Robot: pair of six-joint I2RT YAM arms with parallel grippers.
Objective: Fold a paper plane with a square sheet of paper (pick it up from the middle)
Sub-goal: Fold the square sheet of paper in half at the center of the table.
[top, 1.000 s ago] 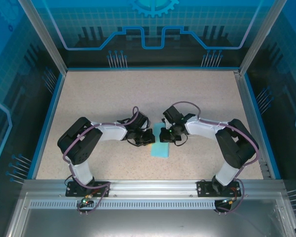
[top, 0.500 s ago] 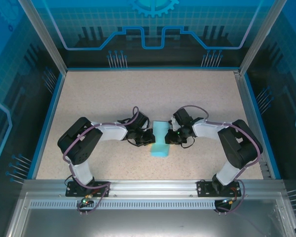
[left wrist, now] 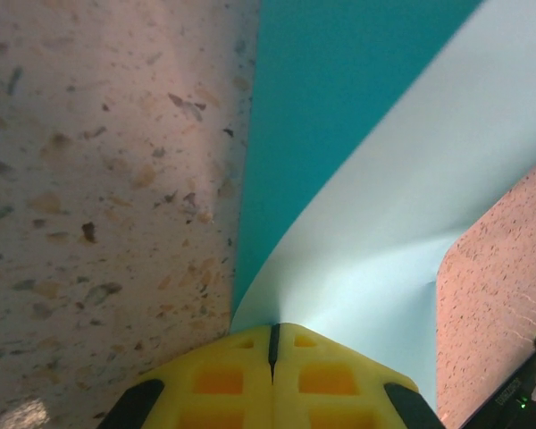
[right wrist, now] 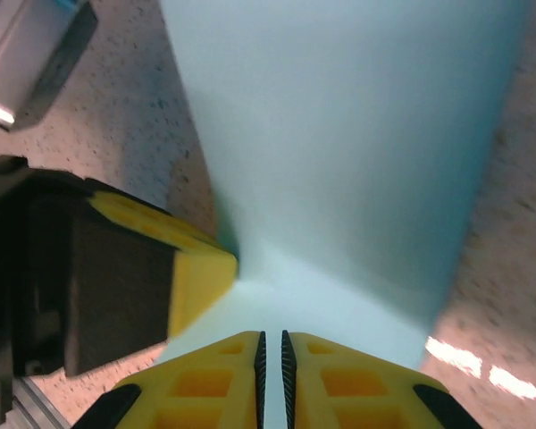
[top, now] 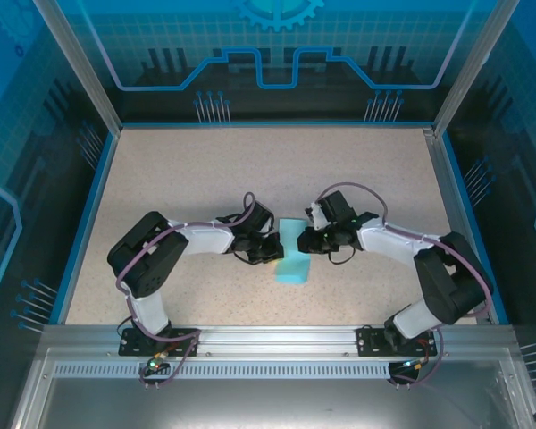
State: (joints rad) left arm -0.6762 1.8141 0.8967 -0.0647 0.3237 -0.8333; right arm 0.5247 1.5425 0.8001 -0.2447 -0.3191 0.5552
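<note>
The light cyan sheet of paper (top: 294, 260) lies between the two arms on the speckled table, bent up along its left side. In the left wrist view its pale upper face (left wrist: 411, 179) curves over a darker cyan underside. My left gripper (left wrist: 272, 328) is shut on the sheet's left edge, and the paper comes straight out of the closed tips. My right gripper (right wrist: 271, 336) hovers low over the sheet (right wrist: 339, 152) from the right, its jaws drawn together to a thin slit with paper showing behind it. The left gripper's yellow finger (right wrist: 195, 273) sits just ahead of the right one.
The speckled beige table (top: 179, 179) has a raised blue border (top: 98, 206). An aluminium rail (top: 277, 338) runs along the near edge by the arm bases. Both grippers (top: 272, 253) (top: 307, 243) stand close together at the paper.
The right arm has stretched out and its gripper has shifted slightly across the sheet's right side. The sheet's far end has stayed in view. The left gripper has kept its hold.
</note>
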